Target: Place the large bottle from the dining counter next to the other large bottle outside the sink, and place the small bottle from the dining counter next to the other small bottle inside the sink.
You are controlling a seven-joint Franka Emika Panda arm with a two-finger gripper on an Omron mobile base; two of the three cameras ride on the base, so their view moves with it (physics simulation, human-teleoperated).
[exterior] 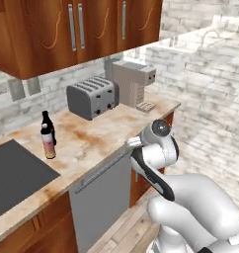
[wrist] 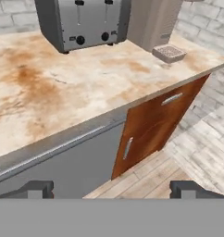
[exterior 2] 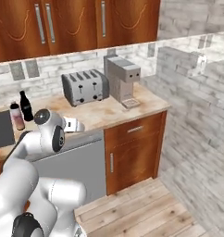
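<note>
Two bottles stand touching side by side on the beige desk (exterior: 106, 141) just right of the sink (exterior: 15, 175): the large bottle (exterior: 48, 142), pink above and yellowish below with a dark cap, is the nearer one, and the other large bottle (exterior: 47, 124), black, stands just behind it toward the wall. Both are upright, outside the dark basin. Farther right along the desk sit a grey four-slot toaster (exterior: 93, 97) and, beside it, a tall coffee machine (exterior: 132, 81), both against the brick wall under the wooden wall cabinets (exterior: 67, 29). The arm reaches over the near edge of the desk above a steel dishwasher front (exterior: 101, 195), well right of the bottles. In the hand view the claw (wrist: 114, 189) has its two dark fingertips (wrist: 37, 187) wide apart with nothing between them, looking across the bare desk toward the toaster and a wooden cabinet door (wrist: 155, 127) below.
</note>
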